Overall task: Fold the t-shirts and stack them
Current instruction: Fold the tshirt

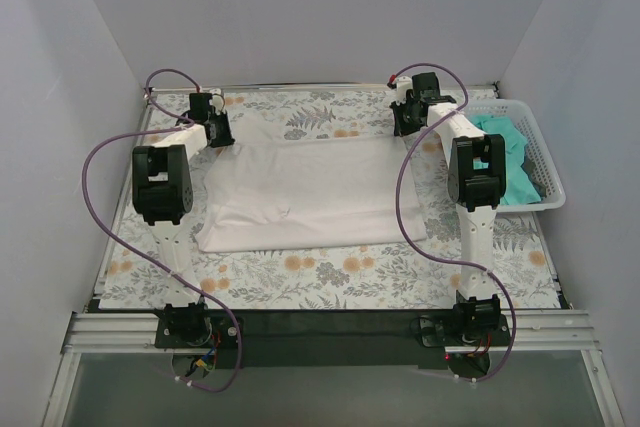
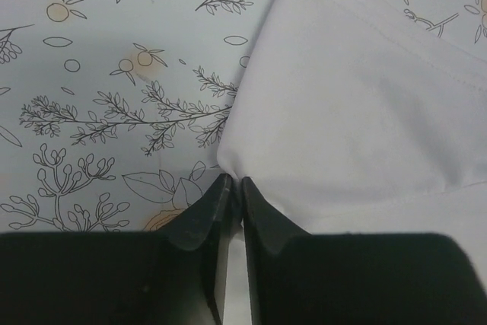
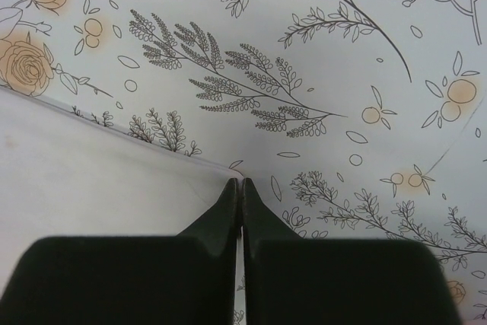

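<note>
The white t-shirt [image 1: 300, 192] lies spread flat on the flowered table cover in the middle. My left gripper [image 1: 218, 134] is at its far left corner, closing on a pinch of the white cloth [image 2: 358, 112], which shows between the fingertips [image 2: 217, 195]. My right gripper [image 1: 405, 125] is at the shirt's far right corner; its jaws are closed at the corner of the white cloth [image 3: 91, 188]. The teal-green t-shirt [image 1: 510, 157] lies crumpled in the white lattice basket [image 1: 545, 162] at the right.
The flowered cover [image 1: 330, 272] reaches to the dark front rail [image 1: 320, 327]. White walls enclose the back and both sides. Purple cables loop from both arms over the table.
</note>
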### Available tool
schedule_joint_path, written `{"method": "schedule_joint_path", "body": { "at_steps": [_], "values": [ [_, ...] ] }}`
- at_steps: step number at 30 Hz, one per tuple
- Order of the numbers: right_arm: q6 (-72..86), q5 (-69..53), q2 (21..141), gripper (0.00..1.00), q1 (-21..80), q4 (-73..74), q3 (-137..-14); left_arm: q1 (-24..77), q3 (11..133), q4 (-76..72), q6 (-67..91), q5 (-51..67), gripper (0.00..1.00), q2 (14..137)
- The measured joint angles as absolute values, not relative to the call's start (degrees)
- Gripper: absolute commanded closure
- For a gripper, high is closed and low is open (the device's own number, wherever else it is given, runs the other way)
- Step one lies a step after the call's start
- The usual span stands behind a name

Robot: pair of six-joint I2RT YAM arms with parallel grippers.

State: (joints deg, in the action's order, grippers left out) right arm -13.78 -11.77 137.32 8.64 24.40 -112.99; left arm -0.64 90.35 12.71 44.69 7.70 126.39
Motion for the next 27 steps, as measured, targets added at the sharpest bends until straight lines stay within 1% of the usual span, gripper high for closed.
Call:
{"method": "schedule_joint_path", "body": {
  "at_steps": [2,16,27],
  "values": [
    [-13.8,-11.6,137.25,0.99,8.64,24.4,-112.9,-0.64,90.39,13.04,44.69,7.42,1.0,126.39],
    [-13.72,-9.19,134.74,0.99,8.67,25.74,-111.68,-0.64,90.78,13.98,44.53,7.09,1.0,125.58],
    [-12.95,-8.95,128.84,0.99,8.67,25.56,-107.61,-0.64,87.42,14.06,45.41,7.05,1.0,119.15]
  ]
}}
